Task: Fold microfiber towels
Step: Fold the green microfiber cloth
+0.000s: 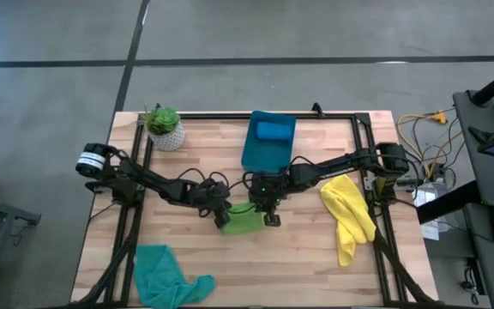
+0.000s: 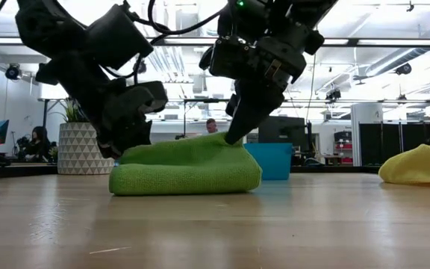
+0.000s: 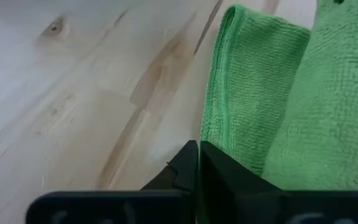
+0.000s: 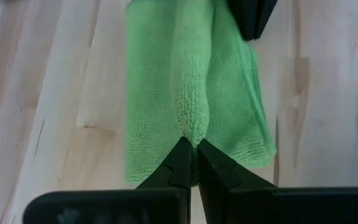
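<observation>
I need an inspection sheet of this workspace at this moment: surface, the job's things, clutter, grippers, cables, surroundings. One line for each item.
Surface: light wooden table with a dark frame.
Job's things: lime green towel, folded, at the table's middle; blue towel in the bin; yellow towel crumpled on the right side; teal towel crumpled at the near left corner.
Clutter: teal-blue bin at the far middle; potted plant at the far left.
Grippers: left gripper shut on the green towel's edge; right gripper shut, pinching a ridge of the same towel.
Cables: yellow and white cables beyond the table's right edge.
Surroundings: grey floor; office room behind, with a person far off.
</observation>
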### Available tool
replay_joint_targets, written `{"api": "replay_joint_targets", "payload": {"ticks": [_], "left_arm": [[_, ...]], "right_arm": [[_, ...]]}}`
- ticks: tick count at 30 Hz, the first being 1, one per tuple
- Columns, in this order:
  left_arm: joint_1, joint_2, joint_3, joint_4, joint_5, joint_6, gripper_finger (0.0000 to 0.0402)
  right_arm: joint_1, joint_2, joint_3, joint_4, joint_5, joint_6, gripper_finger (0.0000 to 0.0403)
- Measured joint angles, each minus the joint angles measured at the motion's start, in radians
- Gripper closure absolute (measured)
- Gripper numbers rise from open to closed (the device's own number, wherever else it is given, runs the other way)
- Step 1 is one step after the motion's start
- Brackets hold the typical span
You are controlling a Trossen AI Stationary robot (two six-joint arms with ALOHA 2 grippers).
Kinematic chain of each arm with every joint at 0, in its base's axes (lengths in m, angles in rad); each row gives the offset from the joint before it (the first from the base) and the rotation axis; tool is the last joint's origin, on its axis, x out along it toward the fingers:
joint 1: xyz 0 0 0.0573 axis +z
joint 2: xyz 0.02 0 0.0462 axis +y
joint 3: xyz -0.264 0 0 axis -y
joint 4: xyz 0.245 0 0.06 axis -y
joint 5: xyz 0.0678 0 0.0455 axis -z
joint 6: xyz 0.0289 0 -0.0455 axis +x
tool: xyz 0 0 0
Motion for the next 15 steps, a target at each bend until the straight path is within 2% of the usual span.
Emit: {"api": "replay_joint_targets", "payload": {"ticks": [15], "left_arm": [[0.000, 0.000, 0.000, -0.002, 0.026, 0.021, 0.0394]], "right_arm": [[-0.027, 0.050, 0.001, 0.041, 0.035, -0.007, 0.0394]]}}
